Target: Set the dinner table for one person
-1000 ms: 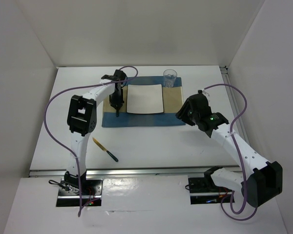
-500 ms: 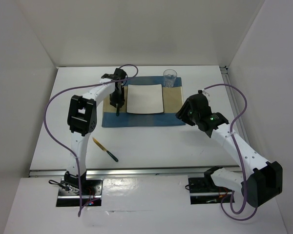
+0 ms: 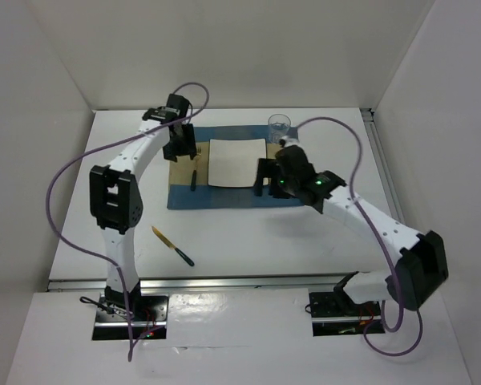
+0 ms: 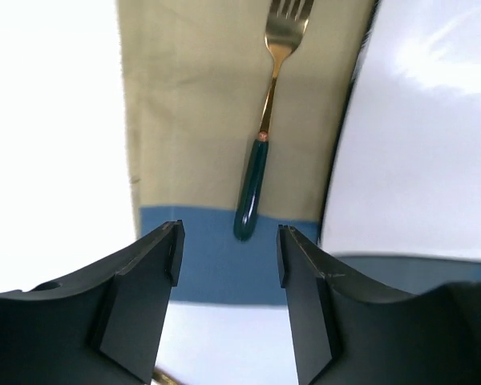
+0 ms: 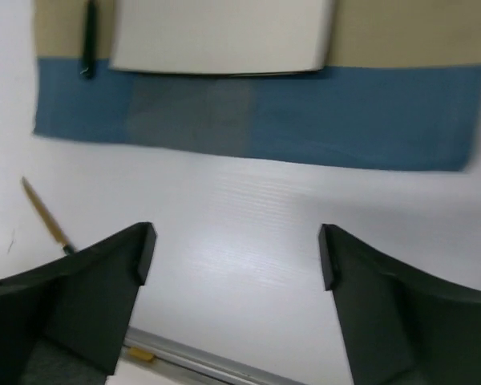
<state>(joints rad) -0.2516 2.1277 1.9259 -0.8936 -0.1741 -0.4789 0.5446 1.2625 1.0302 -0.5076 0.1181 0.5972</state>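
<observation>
Set toward the far edge of the white dinner table: a blue-and-tan placemat, long side along that edge, with a square plate at its middle. Nothing on the plate. At the mat's far right corner, a clear glass, upright, just beyond the plate's corner; seemingly empty, though too small to be sure.

On the tan band left of the plate, a fork: tines toward the far edge, handle toward the near one, parallel to the plate's side and just beside it. The usual spot for a fork, so judged as placed.

Above the fork handle, the left gripper, jaws parted to a moderate gap and gripping nothing. Fork flat on the cloth, seen through the gap, touching neither finger.

Over the mat's near edge, right of the plate, the right gripper, jaws spread wide, likewise empty, looking down on mat and bare table.

Not yet in the setting: a knife, slantwise on bare table toward the near left corner, well apart from the mat. Probably next to fetch, with the tan band right of the plate as its likely home.
</observation>
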